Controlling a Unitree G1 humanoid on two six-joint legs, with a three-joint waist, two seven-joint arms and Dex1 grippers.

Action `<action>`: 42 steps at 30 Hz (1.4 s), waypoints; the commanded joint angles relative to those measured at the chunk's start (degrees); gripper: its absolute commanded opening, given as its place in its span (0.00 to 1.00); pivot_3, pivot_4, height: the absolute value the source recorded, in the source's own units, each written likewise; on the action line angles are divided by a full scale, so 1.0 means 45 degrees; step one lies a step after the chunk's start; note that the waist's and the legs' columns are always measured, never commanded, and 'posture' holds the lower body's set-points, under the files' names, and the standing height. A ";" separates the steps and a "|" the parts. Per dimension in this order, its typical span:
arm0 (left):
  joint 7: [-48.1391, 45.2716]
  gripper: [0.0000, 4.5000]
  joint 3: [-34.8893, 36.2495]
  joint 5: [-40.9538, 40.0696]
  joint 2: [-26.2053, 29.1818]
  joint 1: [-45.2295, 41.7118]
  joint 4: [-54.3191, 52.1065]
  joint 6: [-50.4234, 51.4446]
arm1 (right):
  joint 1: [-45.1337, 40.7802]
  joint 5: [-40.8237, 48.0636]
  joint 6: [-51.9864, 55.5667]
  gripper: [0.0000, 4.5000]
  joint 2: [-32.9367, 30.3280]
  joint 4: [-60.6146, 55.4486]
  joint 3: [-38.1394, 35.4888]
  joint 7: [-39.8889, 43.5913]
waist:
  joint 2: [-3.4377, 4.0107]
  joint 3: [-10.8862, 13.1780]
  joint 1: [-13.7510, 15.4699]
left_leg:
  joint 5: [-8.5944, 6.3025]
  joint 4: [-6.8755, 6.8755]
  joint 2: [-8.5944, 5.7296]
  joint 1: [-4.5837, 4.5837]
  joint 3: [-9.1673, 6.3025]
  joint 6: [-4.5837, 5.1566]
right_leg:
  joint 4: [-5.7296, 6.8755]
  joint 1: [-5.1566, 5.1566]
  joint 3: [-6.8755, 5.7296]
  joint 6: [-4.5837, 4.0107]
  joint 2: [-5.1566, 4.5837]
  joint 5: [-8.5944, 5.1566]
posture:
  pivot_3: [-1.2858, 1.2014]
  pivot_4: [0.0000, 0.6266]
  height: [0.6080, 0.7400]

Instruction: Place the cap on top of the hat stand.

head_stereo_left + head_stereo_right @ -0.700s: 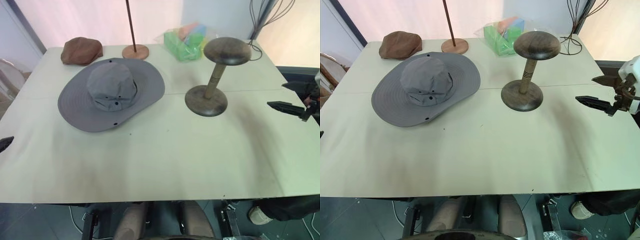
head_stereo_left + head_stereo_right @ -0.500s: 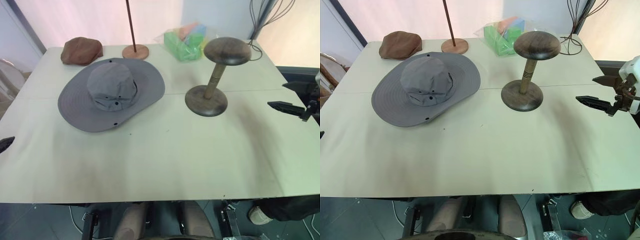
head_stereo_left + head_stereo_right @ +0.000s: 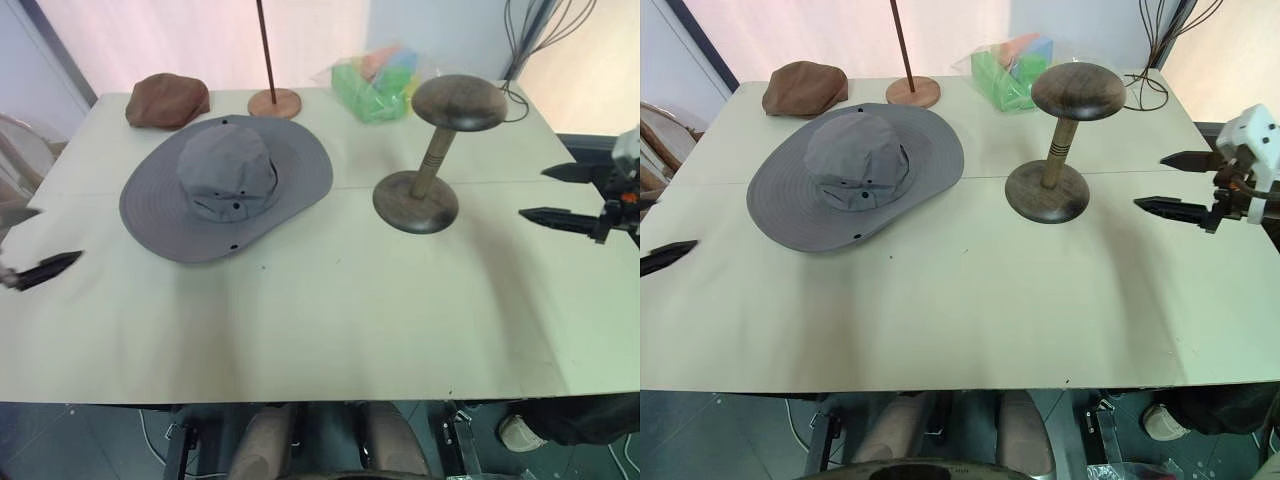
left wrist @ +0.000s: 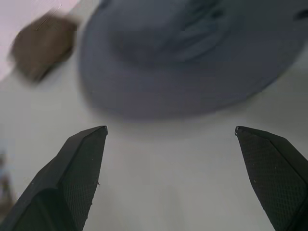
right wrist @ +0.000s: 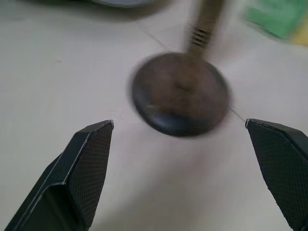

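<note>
The big table (image 3: 970, 320) holds the grey cap (image 3: 855, 175) lying flat, well left of the brown hat stand (image 3: 1060, 140), so both wide-open grippers, left (image 4: 168, 144) and right (image 3: 1162, 182), should probably pinch its floppy brim gently from each side.

The left claw (image 4: 171, 144) is seen at the left edge, its two black fingers spread wide apart — nothing is held between them. The right claw (image 3: 1170, 183) is reached in from the right edge, pointed inward, fingers likewise spread wide — nothing is gripped.
</note>
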 commanded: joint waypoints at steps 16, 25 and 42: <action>0.2751 0.99 -0.7453 0.7583 -0.1757 -0.4526 0.3329 -1.0352 | 0.3011 0.3946 0.4308 1.00 0.0049 -0.8717 -0.2318 -0.1756 | -0.0008 -0.0004 0.0124 | -0.0002 -0.0011 0.0019 -0.0016 0.0018 0.0014 | -0.0170 0.0016 -0.0013 0.0054 -0.0001 0.0080 | 0.52 0.24 0.96; 0.9274 0.99 -0.8663 1.1793 -0.3770 -0.6336 0.6171 -1.1700 | 0.3765 0.4883 0.5097 1.00 0.0251 -1.0018 -0.3003 -0.3223 | -0.0113 -0.0009 0.0127 | 0.0015 0.0018 0.0012 -0.0062 0.0020 0.0052 | -0.0176 0.0017 -0.0015 0.0152 -0.0002 0.0148 | 0.52 0.24 0.96; 0.8209 0.01 -0.8892 0.8526 -0.5084 -0.9326 0.8393 -1.0495 | 0.3774 0.5645 0.5638 1.00 -0.0236 -0.9789 -0.4417 -0.4025 | -0.0126 -0.0010 0.0256 | 0.0017 0.0093 0.0011 -0.0093 0.0018 0.0060 | -0.0175 0.0026 -0.0028 0.0173 0.0004 0.0175 | 0.52 0.24 0.96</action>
